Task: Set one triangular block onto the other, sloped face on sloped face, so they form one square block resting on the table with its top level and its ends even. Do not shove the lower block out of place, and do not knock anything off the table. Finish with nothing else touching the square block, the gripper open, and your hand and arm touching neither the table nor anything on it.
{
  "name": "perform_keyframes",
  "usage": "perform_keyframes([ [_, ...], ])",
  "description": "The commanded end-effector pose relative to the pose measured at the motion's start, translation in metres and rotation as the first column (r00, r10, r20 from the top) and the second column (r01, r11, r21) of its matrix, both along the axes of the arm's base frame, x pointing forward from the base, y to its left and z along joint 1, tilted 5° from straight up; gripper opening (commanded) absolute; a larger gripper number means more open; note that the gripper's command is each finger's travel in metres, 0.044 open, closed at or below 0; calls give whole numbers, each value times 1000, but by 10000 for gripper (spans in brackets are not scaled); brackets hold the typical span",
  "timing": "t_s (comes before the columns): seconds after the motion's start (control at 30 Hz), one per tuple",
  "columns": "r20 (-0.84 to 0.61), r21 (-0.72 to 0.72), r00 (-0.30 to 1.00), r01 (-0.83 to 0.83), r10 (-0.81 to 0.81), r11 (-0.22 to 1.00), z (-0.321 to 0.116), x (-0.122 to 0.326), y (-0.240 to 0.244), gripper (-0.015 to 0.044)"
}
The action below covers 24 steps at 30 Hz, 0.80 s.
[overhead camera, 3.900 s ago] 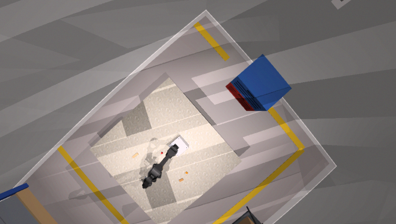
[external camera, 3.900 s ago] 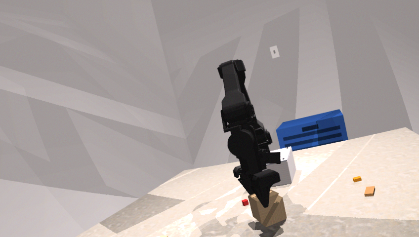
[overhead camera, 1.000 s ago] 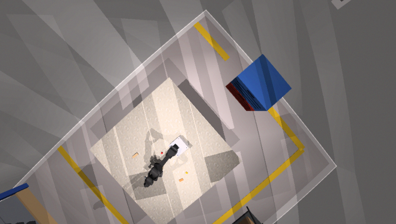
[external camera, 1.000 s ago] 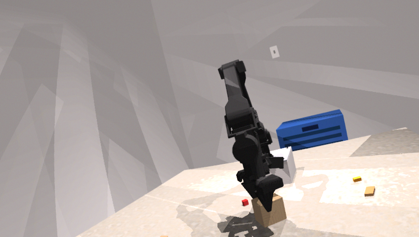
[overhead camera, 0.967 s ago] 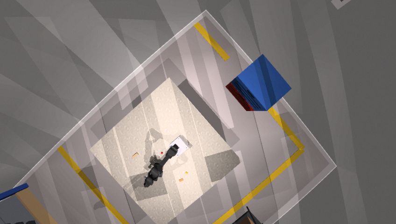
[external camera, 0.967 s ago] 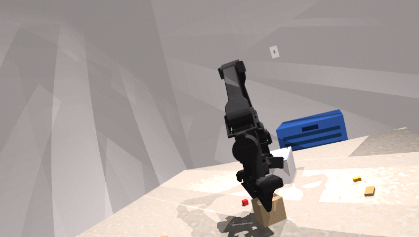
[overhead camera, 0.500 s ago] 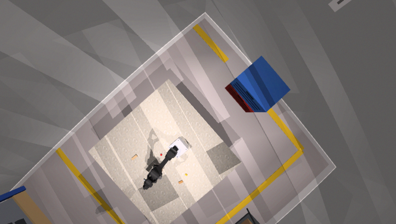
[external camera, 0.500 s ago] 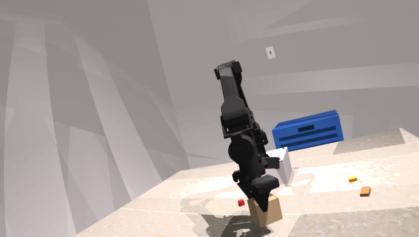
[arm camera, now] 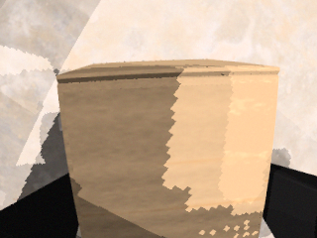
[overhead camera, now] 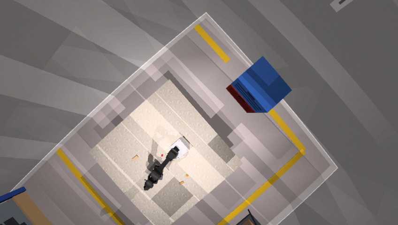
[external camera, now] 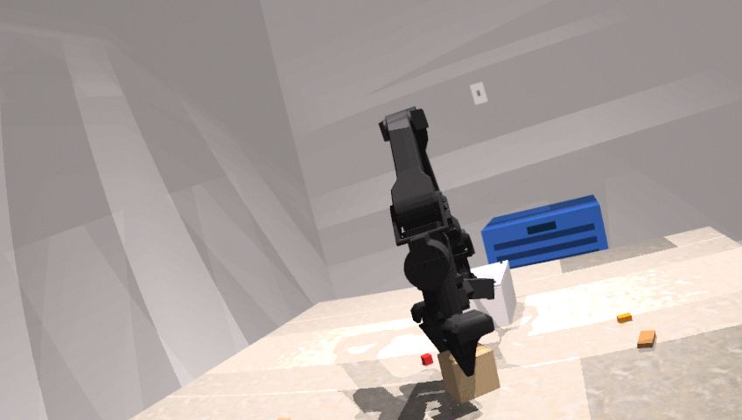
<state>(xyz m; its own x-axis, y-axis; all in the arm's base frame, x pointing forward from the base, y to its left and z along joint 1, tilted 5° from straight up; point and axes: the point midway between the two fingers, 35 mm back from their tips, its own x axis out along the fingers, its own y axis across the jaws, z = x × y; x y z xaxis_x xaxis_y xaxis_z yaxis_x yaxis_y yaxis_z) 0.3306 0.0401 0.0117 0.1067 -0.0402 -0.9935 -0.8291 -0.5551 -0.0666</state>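
A light wooden square-looking block [external camera: 485,375] [arm camera: 124,144], with the two triangular blocks apparently together, seems to rest on the table [overhead camera: 170,111] [external camera: 551,385]. A thin dark line runs along its upper edge in the wrist view. The diagonal joint cannot be made out, nor whether the ends are even. My gripper [external camera: 458,362] [arm camera: 165,177] is open around the block, one finger at each side and very close to it. Thin gaps show beside the fingers low in the wrist view. In the top view the arm hides the block.
A red cube [overhead camera: 162,155] [external camera: 426,359] lies near the arm. An orange piece [overhead camera: 187,175] [external camera: 624,317] and a tan block [overhead camera: 181,182] [external camera: 646,339] lie to one side, another tan block [overhead camera: 135,157] to the other. A white box [overhead camera: 182,147] [external camera: 504,304] is at the arm's base.
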Motion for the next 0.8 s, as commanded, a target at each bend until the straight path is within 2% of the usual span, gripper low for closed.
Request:
perform_keyframes([
  [0.0,1,0,1000,0,0,1000,0,0,0,440],
  [0.27,1,0,1000,0,0,1000,3,0,0,440],
  [0.53,1,1,1000,0,0,1000,107,-10,5,440],
  [0.77,22,5,1000,-4,4,1000,107,-7,5,440],
])
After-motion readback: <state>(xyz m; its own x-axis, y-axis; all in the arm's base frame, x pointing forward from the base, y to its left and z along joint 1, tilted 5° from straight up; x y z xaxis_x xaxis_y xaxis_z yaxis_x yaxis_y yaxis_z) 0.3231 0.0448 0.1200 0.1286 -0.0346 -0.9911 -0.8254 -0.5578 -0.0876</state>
